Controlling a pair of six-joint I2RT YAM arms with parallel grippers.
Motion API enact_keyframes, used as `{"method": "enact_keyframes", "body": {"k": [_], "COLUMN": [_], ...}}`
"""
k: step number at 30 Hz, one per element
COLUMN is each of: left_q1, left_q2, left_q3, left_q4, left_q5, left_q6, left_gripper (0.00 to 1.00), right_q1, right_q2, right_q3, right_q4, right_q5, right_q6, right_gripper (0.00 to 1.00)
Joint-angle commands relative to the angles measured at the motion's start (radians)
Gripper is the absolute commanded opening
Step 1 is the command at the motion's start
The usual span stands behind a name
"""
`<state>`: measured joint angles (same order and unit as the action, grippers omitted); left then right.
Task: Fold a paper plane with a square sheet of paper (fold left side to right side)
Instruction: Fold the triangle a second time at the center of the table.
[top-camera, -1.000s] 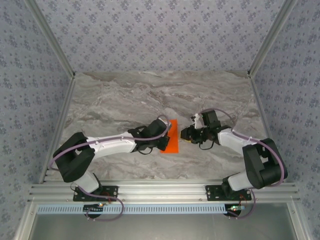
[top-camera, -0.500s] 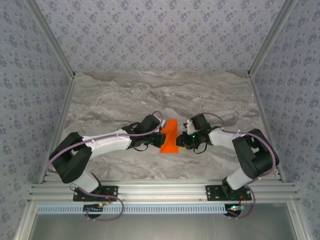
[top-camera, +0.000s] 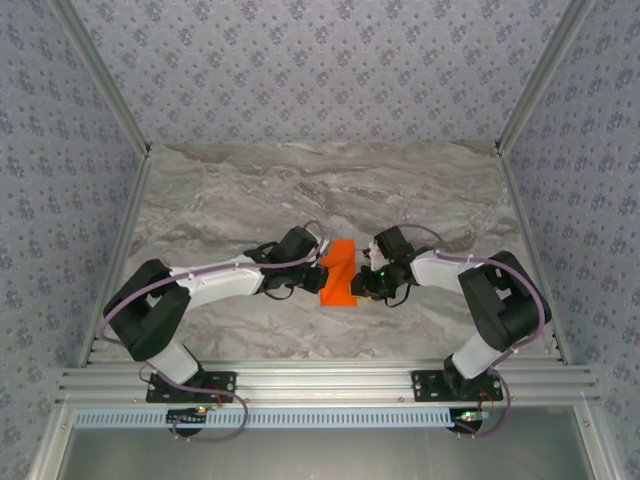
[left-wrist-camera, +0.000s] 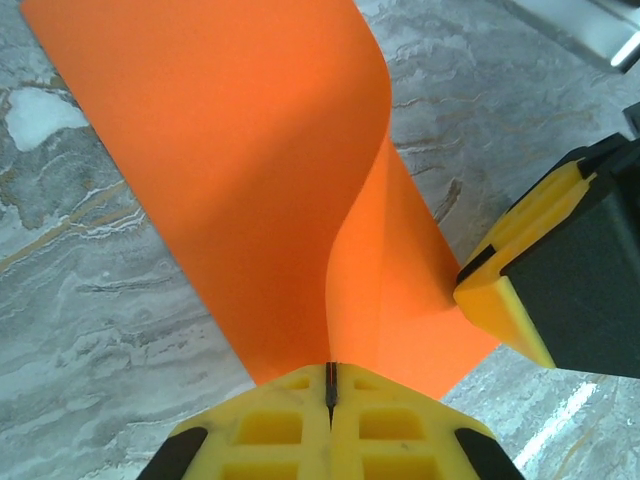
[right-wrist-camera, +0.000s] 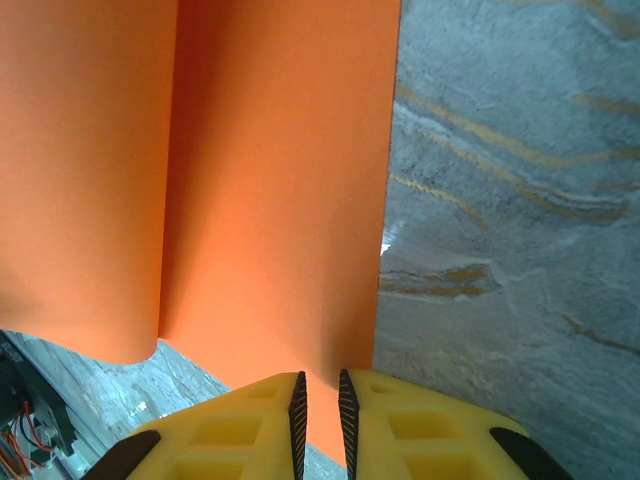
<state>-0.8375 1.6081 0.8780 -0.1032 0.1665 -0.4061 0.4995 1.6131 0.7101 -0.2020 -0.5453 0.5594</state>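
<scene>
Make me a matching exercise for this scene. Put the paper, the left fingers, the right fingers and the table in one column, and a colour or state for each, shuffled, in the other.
Column one:
1. paper
2. left fingers
3. right fingers
4. table

Column two:
A. shut on one edge of the paper
B. grey marble pattern
C. a narrow gap apart, at the paper's opposite edge
D. bright orange, one side lifted in a curve

Pairs: 1-D, 2-A, 3-C, 4-B
</scene>
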Motion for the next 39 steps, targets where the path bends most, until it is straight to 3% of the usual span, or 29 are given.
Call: {"method": "enact_keyframes", "body": {"k": [1,39], "left_q1": [0.008,0.032], "left_q2": [0.032,0.174], "left_q3": [0.026,0.096], "left_q4": [0.01,0.016], "left_q5": [0.021,-0.003], "left_q6": [0.03,0.056], "left_gripper": [0.04,0.04], "right_q1": [0.015,0.035], "right_q2": [0.036,0.06], "right_q3": [0.01,0.036], "right_q4": [-0.073,-0.143], "right_q5": [0.047,0.086], "right_q6": [-0.026,-0.058], "right_gripper": [0.19,0.18]}}
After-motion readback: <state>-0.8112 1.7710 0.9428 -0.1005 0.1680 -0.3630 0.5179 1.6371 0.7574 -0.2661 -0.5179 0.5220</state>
